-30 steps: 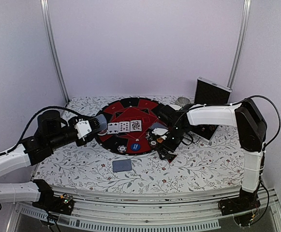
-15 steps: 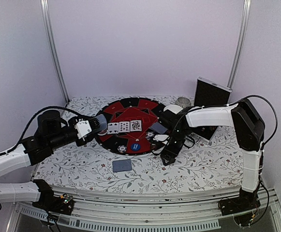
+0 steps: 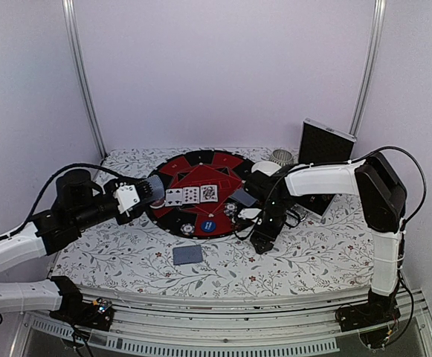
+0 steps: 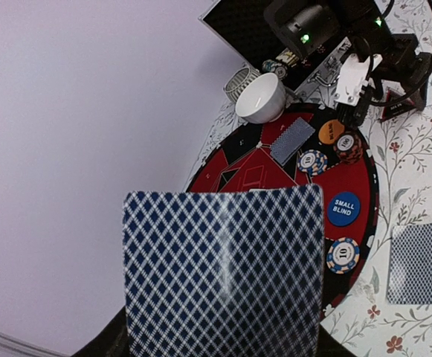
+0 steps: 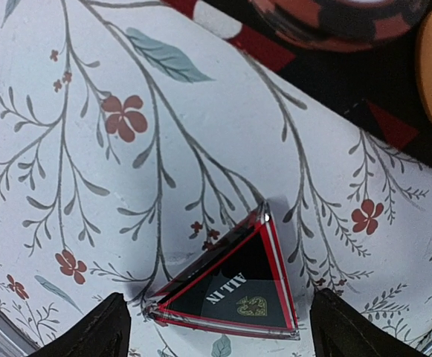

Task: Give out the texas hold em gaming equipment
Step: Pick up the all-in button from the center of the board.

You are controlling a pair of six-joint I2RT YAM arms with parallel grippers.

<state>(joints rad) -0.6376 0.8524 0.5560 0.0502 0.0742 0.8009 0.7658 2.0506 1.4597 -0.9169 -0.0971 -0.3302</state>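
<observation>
The left hand (image 3: 147, 192) is clamped on blue diamond-backed playing cards (image 4: 223, 271), held up at the left edge of the round red-and-black poker mat (image 3: 201, 160). The right hand (image 3: 262, 239) hangs with fingers apart either side of a black-red triangular marker (image 5: 238, 286) (lettered ALL IN), which lies flat on the floral surface (image 3: 305, 253) just off the mat.

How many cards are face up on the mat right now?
3. They lie in a row at the centre of the mat: left card, middle card, right card. The left gripper, holding face-down cards beside them, could hide another.
</observation>
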